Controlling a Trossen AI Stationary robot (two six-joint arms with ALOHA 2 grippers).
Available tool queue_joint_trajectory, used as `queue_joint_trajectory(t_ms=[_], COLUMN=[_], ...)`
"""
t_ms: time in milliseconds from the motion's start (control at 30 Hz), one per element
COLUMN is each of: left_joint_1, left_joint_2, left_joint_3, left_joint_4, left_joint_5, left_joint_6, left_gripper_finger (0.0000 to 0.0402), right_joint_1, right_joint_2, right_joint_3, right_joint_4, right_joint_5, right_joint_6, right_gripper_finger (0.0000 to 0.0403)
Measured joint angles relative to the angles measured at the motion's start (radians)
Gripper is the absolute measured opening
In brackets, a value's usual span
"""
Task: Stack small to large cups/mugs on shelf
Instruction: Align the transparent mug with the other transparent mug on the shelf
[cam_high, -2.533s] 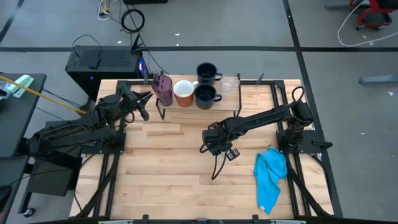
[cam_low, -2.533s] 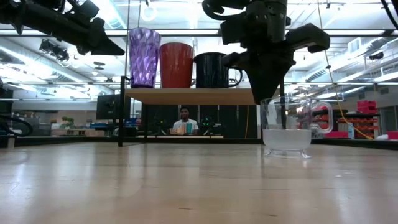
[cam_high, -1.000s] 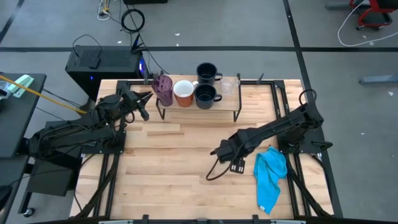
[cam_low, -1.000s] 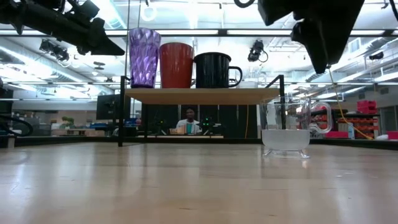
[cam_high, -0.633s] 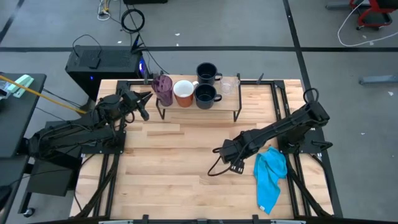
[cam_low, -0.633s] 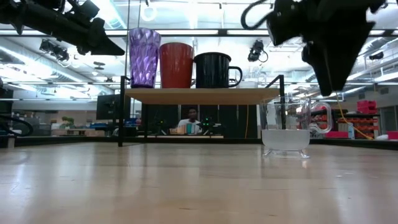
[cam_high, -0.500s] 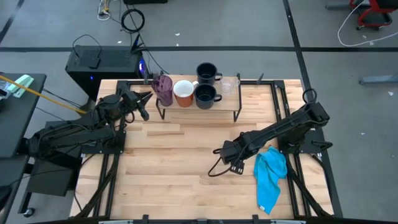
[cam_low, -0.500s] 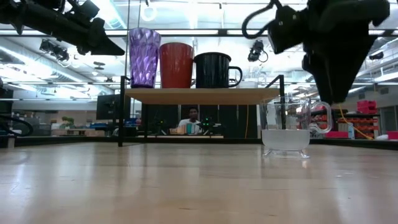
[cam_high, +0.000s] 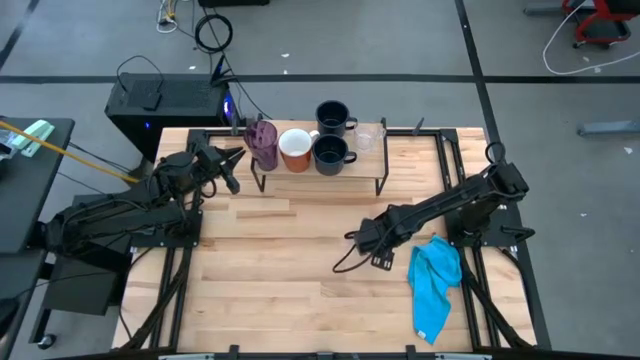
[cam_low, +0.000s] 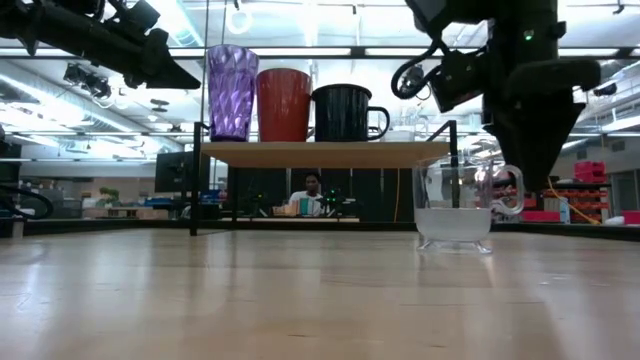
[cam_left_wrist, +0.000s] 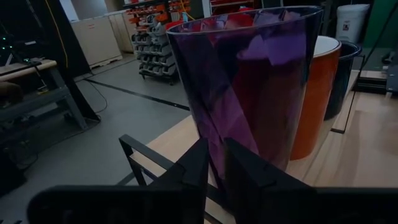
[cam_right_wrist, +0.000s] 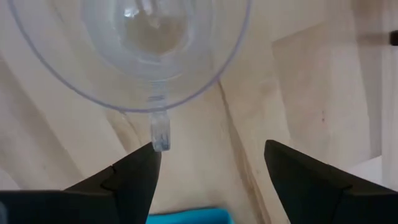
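On the shelf (cam_low: 320, 153) stand a purple tumbler (cam_low: 231, 92), a white-and-orange mug (cam_low: 284, 104) and a dark mug (cam_low: 345, 112). A small clear glass (cam_high: 368, 136) is at its right end, and a second dark mug (cam_high: 331, 117) is farther back. A clear glass mug (cam_low: 456, 205) rests on the table on its base. My right gripper (cam_right_wrist: 211, 158) hangs open over it, fingers pointing down on either side of its handle (cam_right_wrist: 160, 132). My left gripper (cam_left_wrist: 214, 171) is shut and holds nothing, just left of the tumbler (cam_left_wrist: 255, 81). My right gripper has one fingertip (cam_right_wrist: 146, 155) right beside the free end of the clear mug's handle (cam_right_wrist: 160, 142). I cannot tell whether it touches. The mug stands upright on the table.
A blue cloth (cam_high: 435, 285) lies crumpled near the table's right edge, just right of my right gripper (cam_high: 378, 258). A dark cable loops below that gripper. Bare wooden tabletop (cam_high: 270, 270) stretches across the middle and near side.
My right gripper has come down toward the clear glass mug, opening wider. Its tips now hang level with the mug's handle. My left arm has kept still.
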Motion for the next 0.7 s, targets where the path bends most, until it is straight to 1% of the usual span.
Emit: queue_joint_trajectory(t_ms=[300,400,500,600,700], left_joint_1=[0.000,0.000,0.000,0.000,0.000], left_joint_2=[0.000,0.000,0.000,0.000,0.000], left_joint_3=[0.000,0.000,0.000,0.000,0.000], left_joint_4=[0.000,0.000,0.000,0.000,0.000], left_joint_5=[0.000,0.000,0.000,0.000,0.000], left_joint_6=[0.000,0.000,0.000,0.000,0.000], left_gripper_finger=[0.0062,0.0064,0.0061,0.0058,0.0055], right_joint_1=[-0.046,-0.053,-0.051,-0.048,-0.049], right_joint_2=[0.000,0.001,0.001,0.001,0.001], right_joint_3=[0.000,0.021,0.079,0.161,0.235], right_joint_4=[-0.047,-0.087,-0.131,-0.158,-0.151], right_joint_5=[0.015,-0.022,-0.064,-0.056,-0.019], right_joint_6=[-0.047,-0.054,-0.070,-0.079,-0.099], right_gripper_finger=[0.0291,0.0291,0.0291,0.0291,0.0291])
